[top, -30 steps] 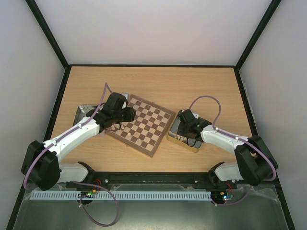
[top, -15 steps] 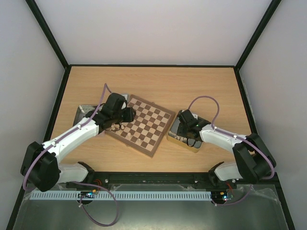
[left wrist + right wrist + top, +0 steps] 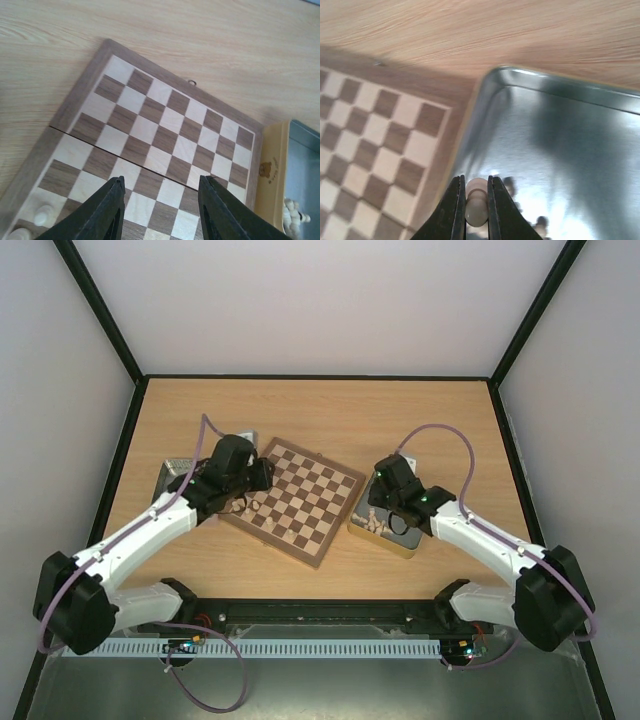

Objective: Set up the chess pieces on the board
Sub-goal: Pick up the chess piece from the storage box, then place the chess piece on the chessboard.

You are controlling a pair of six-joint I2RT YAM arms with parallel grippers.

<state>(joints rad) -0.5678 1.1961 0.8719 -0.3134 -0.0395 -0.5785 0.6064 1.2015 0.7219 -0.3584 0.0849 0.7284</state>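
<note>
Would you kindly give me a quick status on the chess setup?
Right gripper shut on a cream piece over the tin. Left gripper open, empty, over the board. Two cream pieces at its corner. Nothing blocking.

I see a table (image 3: 400, 420) of pale wood-grain, matt, with fine streaks. The board (image 3: 305, 502) is smooth wood with a soft satin sheen: dark brown and pale tan squares, and a grey-brown rim showing grain. At three o'clock from it, the tin (image 3: 580, 130) is bare silvery metal inside, glossy and mirror-like, with blurred reflections; its outer wall is a flat painted gold. The chess piece (image 3: 476, 200) between the fingers (image 3: 454, 210) of the right gripper (image 3: 476, 178) is cream, smooth and faintly shiny. Those fingers, and those of the left gripper (image 3: 161, 180), look like matt black plastic. The left arm (image 3: 150, 530) and right arm (image 3: 480, 540) wear white plastic shells with a slight gloss.
</note>
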